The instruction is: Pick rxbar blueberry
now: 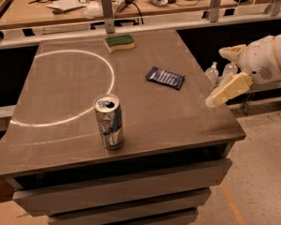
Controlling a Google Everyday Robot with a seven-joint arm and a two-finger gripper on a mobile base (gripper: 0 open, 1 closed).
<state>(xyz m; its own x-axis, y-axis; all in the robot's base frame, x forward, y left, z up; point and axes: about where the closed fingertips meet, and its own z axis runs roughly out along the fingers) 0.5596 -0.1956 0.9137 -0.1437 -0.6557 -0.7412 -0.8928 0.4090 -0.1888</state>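
Lying flat on the right half of the matte grey table (178, 121), the dark blue rectangular bar (165, 77) has pale lettering on its wrapper. One opened metal can (108, 122) stands upright near the front, well apart from it. One green and yellow sponge (120, 42) sits by the back edge. A thin white ring (111, 74) curves across the tabletop to the bar's left. The gripper (216, 77) hovers just off the table's right edge, its two cream fingers (232, 88) spread apart. Two small clear bottles (211, 71) stand behind it.
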